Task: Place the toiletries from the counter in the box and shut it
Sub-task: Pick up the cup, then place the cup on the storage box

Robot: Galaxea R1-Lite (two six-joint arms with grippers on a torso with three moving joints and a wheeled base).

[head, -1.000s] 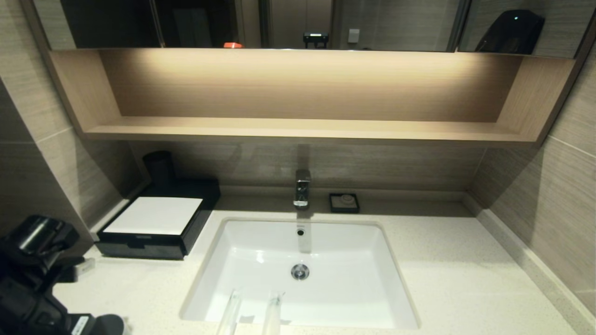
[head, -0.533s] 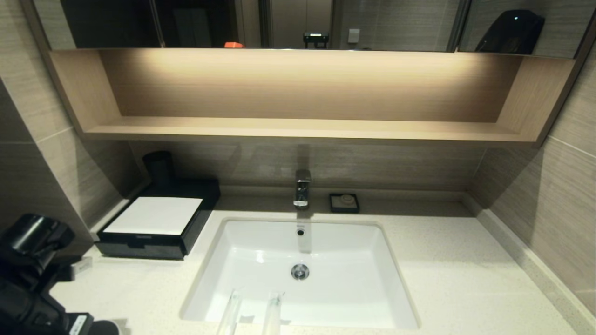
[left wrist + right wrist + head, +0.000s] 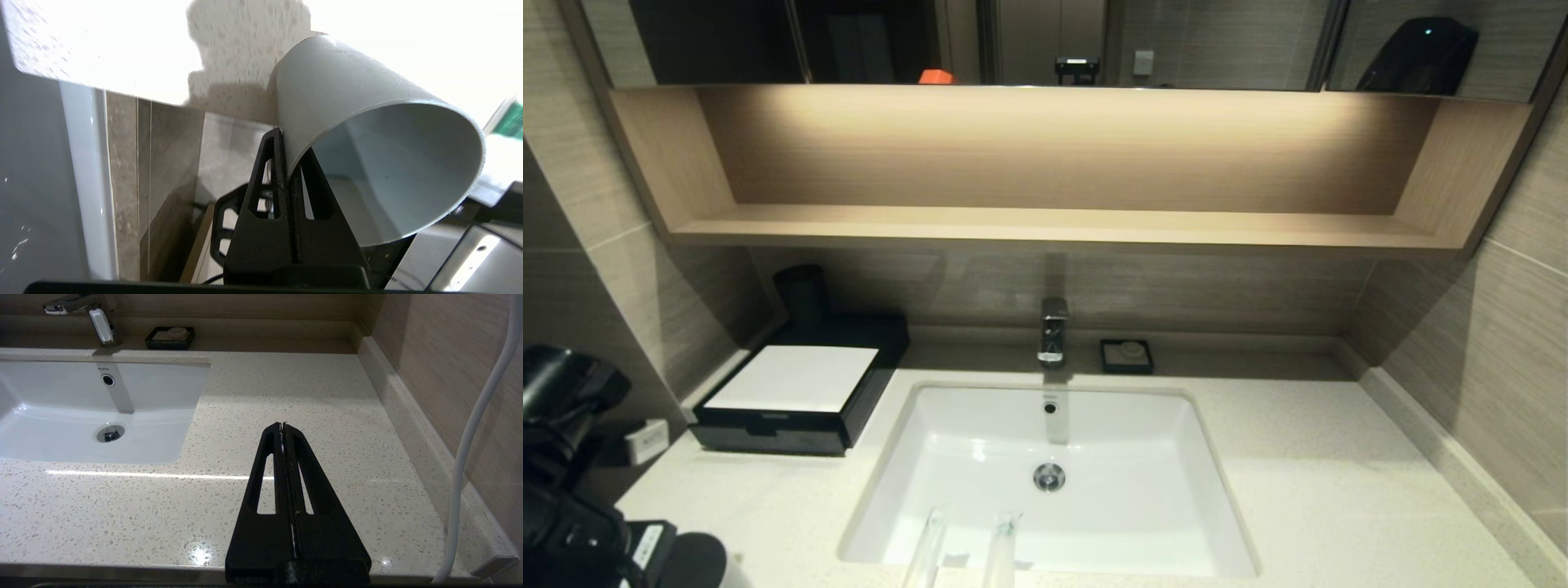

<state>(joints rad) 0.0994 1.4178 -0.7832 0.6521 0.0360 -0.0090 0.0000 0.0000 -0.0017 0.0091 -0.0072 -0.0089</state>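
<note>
Two slim packets (image 3: 927,547) (image 3: 1001,545) lie side by side at the sink's (image 3: 1176,457) near edge, one with a green mark, well to the right of the left jaws (image 3: 286,136). Those jaws are clenched on the rim of a grey cup (image 3: 367,134), one finger (image 3: 267,179) outside the wall and one inside, with the cup roughly upright above the speckled surface (image 3: 286,388). In the head view, only the left arm's dark body (image 3: 564,457) shows, at the near left corner. The black box (image 3: 792,392) with its white top sits just beyond the left jaws, against the left wall, drawer closed. The right jaws (image 3: 283,424) are pressed together with nothing in them, hovering over bare surface; the sink lies to their left, with a tap (image 3: 98,322) and soap dish (image 3: 169,337) at the back wall beyond them.
</note>
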